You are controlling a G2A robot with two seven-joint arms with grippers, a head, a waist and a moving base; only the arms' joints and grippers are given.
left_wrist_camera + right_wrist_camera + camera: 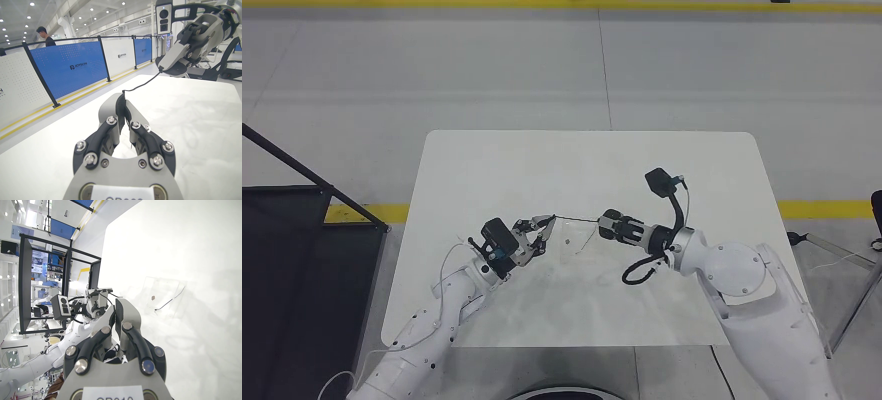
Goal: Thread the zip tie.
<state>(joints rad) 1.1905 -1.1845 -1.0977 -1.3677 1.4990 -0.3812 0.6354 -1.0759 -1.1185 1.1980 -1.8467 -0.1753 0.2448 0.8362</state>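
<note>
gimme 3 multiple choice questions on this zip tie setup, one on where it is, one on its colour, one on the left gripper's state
1. Where is the zip tie?
A. coiled in a box
B. stretched in the air between the left gripper and the right gripper
C. hung on a hook

2. What colour is the zip tie?
A. red
B. yellow
C. black

3. How do the left gripper's fingers stand?
A. shut on the zip tie
B. wide open
C. shut on nothing

Answers:
1 B: the left wrist view shows it running from one gripper's fingertips to the other's.
2 C: it shows as a thin black line in the top view and the left wrist view.
3 A: the fingers are pressed together, with the tie coming out at their tips.
</note>
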